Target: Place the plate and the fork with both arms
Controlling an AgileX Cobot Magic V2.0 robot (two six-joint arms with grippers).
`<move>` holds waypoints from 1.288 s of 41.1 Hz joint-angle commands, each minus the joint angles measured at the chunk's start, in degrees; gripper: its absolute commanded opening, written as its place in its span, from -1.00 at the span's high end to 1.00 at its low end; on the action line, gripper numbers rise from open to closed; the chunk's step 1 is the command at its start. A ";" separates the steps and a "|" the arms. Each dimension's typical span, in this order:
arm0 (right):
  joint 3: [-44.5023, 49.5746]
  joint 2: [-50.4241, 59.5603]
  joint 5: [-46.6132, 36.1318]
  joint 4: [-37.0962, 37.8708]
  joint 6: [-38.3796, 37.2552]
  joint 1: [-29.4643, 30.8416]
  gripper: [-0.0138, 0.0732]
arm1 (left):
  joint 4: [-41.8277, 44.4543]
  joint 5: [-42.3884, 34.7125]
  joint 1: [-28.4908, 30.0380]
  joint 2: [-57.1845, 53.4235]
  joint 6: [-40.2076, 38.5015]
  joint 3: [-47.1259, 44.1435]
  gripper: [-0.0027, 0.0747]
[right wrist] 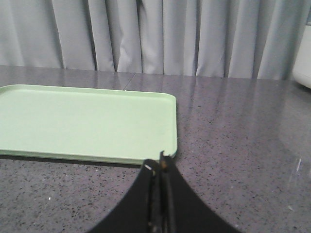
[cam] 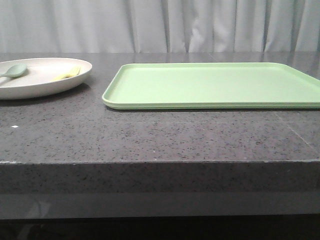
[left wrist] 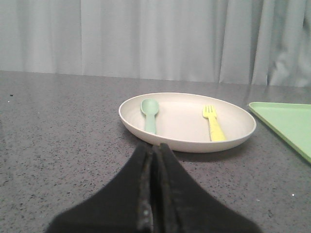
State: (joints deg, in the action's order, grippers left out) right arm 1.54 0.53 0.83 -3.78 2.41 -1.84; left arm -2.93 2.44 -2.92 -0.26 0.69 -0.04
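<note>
The plate (cam: pixel 42 80) sat on the grey stone table (cam: pixel 160 135) at the front view's left edge, well clear of the light-green tray (cam: pixel 215 85) that filled the middle and right; the gap between them suggested the tray was the intended destination, laid bare to receive both items. Inside the plate lay 2 utensils, apart from each other: the fork (left wrist: pixel 214 124) nearer the tray, tines pointing away from the left wrist camera, and a grey-green spoon (left wrist: pixel 150 114) on the far side from the tray; nothing gripped either, so they rested flat on the plate's shallow floor.

The left gripper (left wrist: pixel 154 194) hovered just short of the plate's near rim with its 2 fingers pressed together and holding nothing; facing the plate squarely, it looked stationed to deal with the plate or its contents, though it would have to spread its fingers first. The right gripper (right wrist: pixel 160 194) hung over bare table at the tray's near right corner, its fingers likewise closed and empty; that post probably left it ready on the tray's side.

Judging by this layout, the task had not begun; plate and fork were both off the tray.
</note>
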 commanded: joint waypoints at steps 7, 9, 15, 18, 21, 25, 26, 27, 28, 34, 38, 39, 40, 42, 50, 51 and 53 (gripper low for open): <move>-0.25 1.10 -5.89 -0.36 0.33 0.45 0.84 | -0.19 -5.10 -0.04 -1.32 -0.69 -0.62 0.98; -0.25 1.10 -5.89 -0.36 0.33 0.45 0.84 | -0.19 -6.06 -0.04 -1.32 -0.69 -0.62 0.98; -1.40 1.10 -9.28 -0.36 0.33 0.45 0.84 | -0.19 -6.73 -0.04 -1.32 -0.69 1.71 0.98; -4.09 1.10 -6.58 -0.36 0.33 0.45 0.84 | -0.19 -6.61 -0.04 -1.23 -0.69 4.53 0.98; -8.43 1.05 -1.56 -0.36 0.33 0.45 0.84 | -0.19 -6.15 -0.04 -1.08 -0.69 7.97 0.98; -14.92 0.05 6.88 -0.36 0.33 0.45 0.84 | -0.19 -2.05 -0.04 -0.42 -0.69 13.67 0.98; -16.81 -0.27 8.28 -0.36 0.33 0.45 0.84 | -0.19 -0.20 -0.04 0.19 -0.69 15.49 0.98; -18.19 -0.92 10.13 -0.36 0.33 0.45 0.84 | -0.19 1.68 -0.04 0.65 -0.69 16.87 0.98; -20.06 -1.43 11.38 -0.36 0.33 0.45 0.84 | -0.19 3.09 -0.04 1.41 -0.69 18.76 0.98; -29.15 -6.64 18.85 -0.36 0.33 0.45 0.84 | -0.19 12.91 -0.04 6.98 -0.69 28.76 0.98; -34.45 -10.46 22.25 -0.36 0.33 0.45 0.84 | -0.19 18.96 -0.04 11.72 -0.69 35.00 0.98; -35.34 -11.28 23.10 -0.36 0.33 0.45 0.84 | -0.19 20.30 -0.04 13.14 -0.69 36.63 0.98; -36.66 -12.59 23.78 -0.36 0.33 0.45 0.84 | -0.19 22.54 -0.04 14.58 -0.69 38.16 0.98; -38.08 -14.36 24.60 -0.36 0.33 0.45 0.84 | -0.19 25.35 -0.04 16.95 -0.69 40.44 0.98; -38.82 -19.48 24.56 -0.36 0.33 0.45 0.84 | -0.19 28.17 -0.04 23.29 -0.69 42.76 0.98; -38.78 -19.88 24.62 -0.36 0.33 0.45 0.84 | -0.19 28.17 -0.04 23.75 -0.69 42.76 0.98; -38.78 -20.31 24.62 -0.36 0.33 0.45 0.84 | -0.19 28.17 -0.04 24.77 -0.69 42.76 0.98</move>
State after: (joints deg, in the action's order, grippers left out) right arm -35.49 -18.04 29.30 -3.78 2.30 -1.84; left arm -2.93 34.20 -2.92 22.34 0.69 40.88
